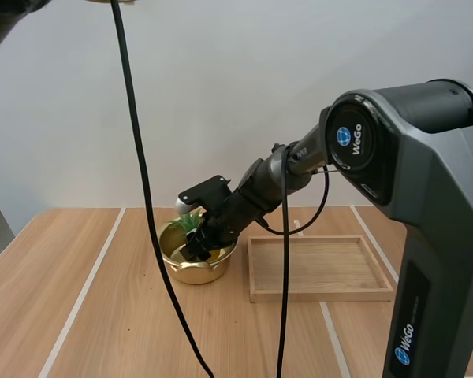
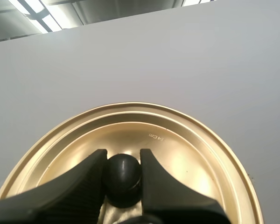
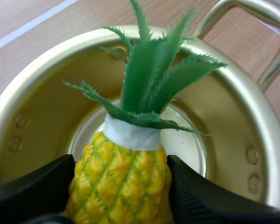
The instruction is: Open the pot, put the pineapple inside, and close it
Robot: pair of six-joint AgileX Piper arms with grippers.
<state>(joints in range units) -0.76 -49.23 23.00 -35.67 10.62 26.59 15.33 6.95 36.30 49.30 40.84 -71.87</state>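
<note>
Golden pot rim wide around pineapple in grip of right claw; left claw tight on lid knob.

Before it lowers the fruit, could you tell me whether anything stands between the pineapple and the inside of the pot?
Nothing visible does. The lid is off, held by its knob in the left end effector, and the pot is open with a bare bottom under the pineapple pinched in the right end effector.

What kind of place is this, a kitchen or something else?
Probably a robot test bench, not a kitchen: a wooden table, the right gripper holding a plastic-looking pineapple in a gold pot, and a wooden tray beside it.
</note>
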